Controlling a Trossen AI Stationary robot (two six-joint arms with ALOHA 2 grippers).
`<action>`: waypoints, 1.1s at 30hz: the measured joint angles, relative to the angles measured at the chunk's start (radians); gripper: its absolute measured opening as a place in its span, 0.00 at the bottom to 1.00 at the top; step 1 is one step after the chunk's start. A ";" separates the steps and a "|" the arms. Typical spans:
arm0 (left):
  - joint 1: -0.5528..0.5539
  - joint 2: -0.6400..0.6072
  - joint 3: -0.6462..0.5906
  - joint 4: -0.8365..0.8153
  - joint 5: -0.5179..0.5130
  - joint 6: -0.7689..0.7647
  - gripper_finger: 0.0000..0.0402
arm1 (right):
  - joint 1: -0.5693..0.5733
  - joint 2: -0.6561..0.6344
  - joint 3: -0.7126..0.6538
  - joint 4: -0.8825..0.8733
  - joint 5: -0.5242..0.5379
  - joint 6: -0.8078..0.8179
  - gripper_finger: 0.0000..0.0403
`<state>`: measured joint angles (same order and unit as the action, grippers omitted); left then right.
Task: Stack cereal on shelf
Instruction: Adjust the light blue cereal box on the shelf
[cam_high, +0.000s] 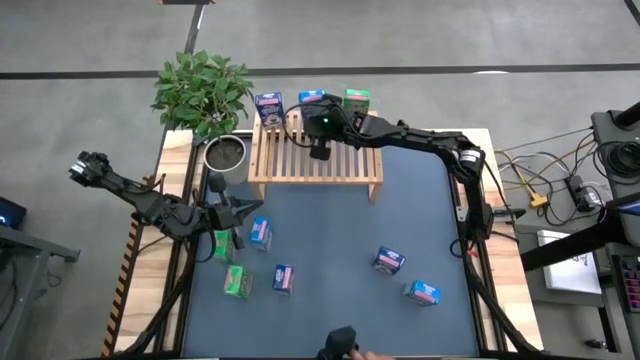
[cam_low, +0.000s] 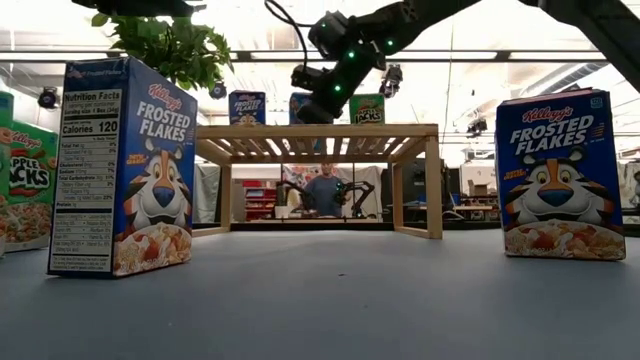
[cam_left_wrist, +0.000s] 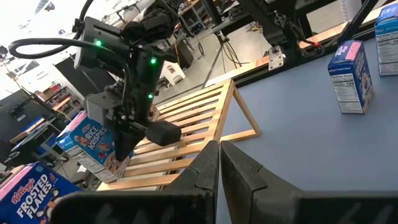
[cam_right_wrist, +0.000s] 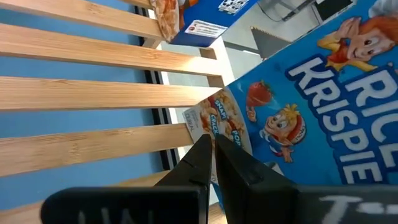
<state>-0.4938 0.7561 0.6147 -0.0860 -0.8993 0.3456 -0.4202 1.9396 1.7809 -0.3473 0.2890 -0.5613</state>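
I see my right gripper (cam_right_wrist: 210, 155), fingers pressed together and empty, over the slatted wooden shelf (cam_high: 345, 172) beside a blue Rice Krispies box (cam_right_wrist: 311, 106) standing on it. Blue-grey table (cam_high: 330, 240); my left gripper (cam_left_wrist: 219, 163) waits closed.

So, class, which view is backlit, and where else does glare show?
Low view: bright ceiling lights glare behind the shelf, so the right gripper reads dark against them. Left wrist view: one corner of the room beyond is washed out white. High view: even light, no glare.
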 joint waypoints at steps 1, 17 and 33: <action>0.000 0.001 0.000 0.000 0.000 0.001 0.00 | 0.002 0.000 0.000 0.001 0.000 0.000 0.03; 0.000 0.002 0.000 0.003 0.000 0.002 0.00 | 0.005 -0.002 -0.001 0.091 -0.008 -0.020 0.03; 0.000 0.002 0.000 0.002 0.000 0.002 0.00 | 0.037 -0.006 0.081 0.013 -0.012 -0.049 0.03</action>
<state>-0.4934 0.7578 0.6147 -0.0836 -0.8993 0.3473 -0.3835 1.9337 1.8620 -0.3344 0.2770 -0.6101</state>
